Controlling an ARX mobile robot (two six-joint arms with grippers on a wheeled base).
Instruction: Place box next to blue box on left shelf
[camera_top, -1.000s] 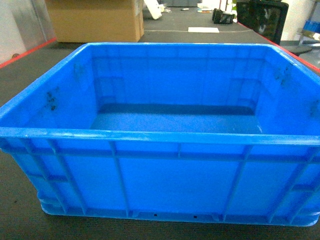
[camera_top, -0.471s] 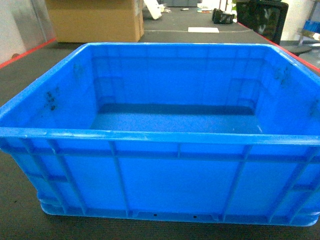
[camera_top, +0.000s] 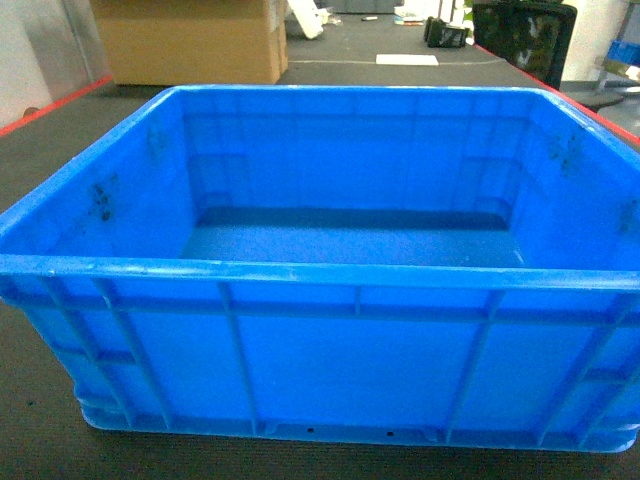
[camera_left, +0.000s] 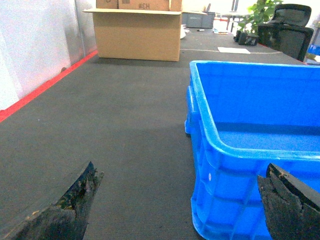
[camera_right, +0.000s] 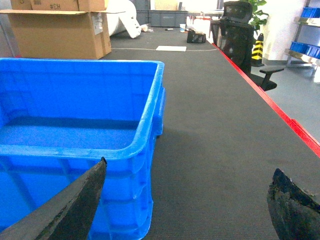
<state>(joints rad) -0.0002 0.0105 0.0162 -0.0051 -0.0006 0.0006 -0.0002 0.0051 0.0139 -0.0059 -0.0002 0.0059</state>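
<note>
The box (camera_top: 320, 272) is a large, empty, open-topped blue plastic crate on the dark carpet right in front of me, filling the head view. The left shelf and the blue box on it are out of view. My left gripper (camera_left: 182, 176) is open and low. Its left fingertip (camera_left: 85, 192) is over bare carpet, and the right one is in front of the box's (camera_left: 235, 190) near left corner. My right gripper (camera_right: 190, 170) is open too and straddles the box's (camera_right: 75, 150) near right corner. Neither gripper holds anything, and neither shows in the head view.
A big cardboard carton (camera_top: 190, 40) stands behind the box at the far left. A black office chair (camera_top: 525, 35) is at the far right. Red floor lines run along the left (camera_left: 45, 85) and the right (camera_right: 280, 115). A grey wall panel (camera_left: 35, 45) borders the left.
</note>
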